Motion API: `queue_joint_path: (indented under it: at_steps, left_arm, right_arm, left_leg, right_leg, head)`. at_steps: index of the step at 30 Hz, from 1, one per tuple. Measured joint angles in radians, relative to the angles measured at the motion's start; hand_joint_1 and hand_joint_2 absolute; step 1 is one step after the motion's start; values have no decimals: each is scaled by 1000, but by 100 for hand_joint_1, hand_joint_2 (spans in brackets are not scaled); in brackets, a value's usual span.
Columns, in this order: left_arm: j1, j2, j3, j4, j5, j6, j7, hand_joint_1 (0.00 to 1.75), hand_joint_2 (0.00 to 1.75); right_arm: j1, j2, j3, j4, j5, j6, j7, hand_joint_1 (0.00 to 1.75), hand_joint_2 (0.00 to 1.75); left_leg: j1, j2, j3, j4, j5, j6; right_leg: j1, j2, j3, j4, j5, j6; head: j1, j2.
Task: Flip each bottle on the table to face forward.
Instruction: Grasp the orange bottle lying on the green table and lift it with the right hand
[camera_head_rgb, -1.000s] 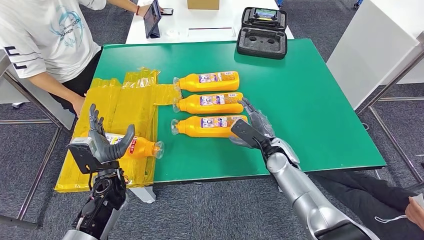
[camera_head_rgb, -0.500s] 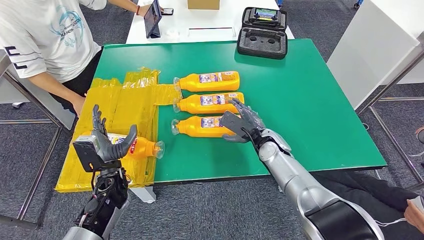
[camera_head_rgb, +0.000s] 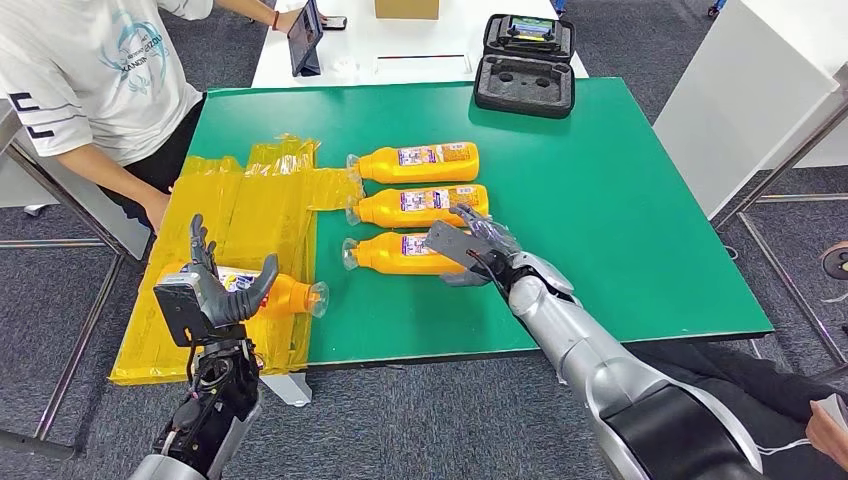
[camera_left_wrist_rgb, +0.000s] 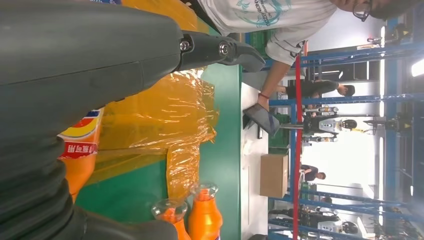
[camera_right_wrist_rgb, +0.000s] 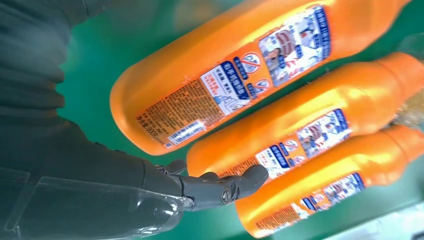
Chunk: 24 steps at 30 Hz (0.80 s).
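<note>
Four orange bottles lie on their sides on the green table (camera_head_rgb: 620, 200). Three sit in a column near the table's middle, caps toward the left edge: far bottle (camera_head_rgb: 420, 162), middle bottle (camera_head_rgb: 420, 205), near bottle (camera_head_rgb: 395, 252), all with the fine-print back labels up, so none looks flipped yet. The fourth bottle (camera_head_rgb: 270, 292) lies on crinkled yellow plastic sheet (camera_head_rgb: 250, 210) at the near left corner, cap pointing toward the middle.

Right hand (camera_head_rgb: 470, 248) is over the base end of the near bottle, fingers spread, nothing gripped; in the right wrist view a dark finger (camera_right_wrist_rgb: 220, 187) reaches toward the bottle bases, contact can't be told. Left hand (camera_head_rgb: 215, 290) stands upright just in front of the fourth bottle, fingers apart and pointing up, thumb out, holding nothing; whether it touches the bottle can't be told.

Handling, judged: bottles look full, so moderately heavy; stiff plastic, smooth and glossy, likely slippery. Flattened oval body, so it rests stable on a broad face and needs a half roll about its long axis. Best hold looks like the wide body near the base, thumb on one narrow side and fingers on the other. The neck is thin and gives poor leverage. Neighbours lie close, so a rolled bottle may bump the middle one.

A person in a white shirt (camera_head_rgb: 90, 70) stands at the far left corner; a black case (camera_head_rgb: 525, 75) sits at the far edge.
</note>
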Motion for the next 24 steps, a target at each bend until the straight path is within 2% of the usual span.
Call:
queue_joint_path:
  at_steps: [11,24]
  left_arm:
    - [34,0,0,0,0,14,0,0,175]
    - [44,0,0,0,0,13,0,0,175]
  right_arm:
    - [-36,-3,29,48,24,9,81,0,175]
    - [-46,-11,41,72,35,26,116,0,175]
  left_leg:
    - [0,0,0,0,0,0]
    - [0,0,0,0,0,0]
  right_leg:
    - [0,0,0,0,0,0]
    - [0,0,0,0,0,0]
  head:
    - [0,0]
    - [0,0]
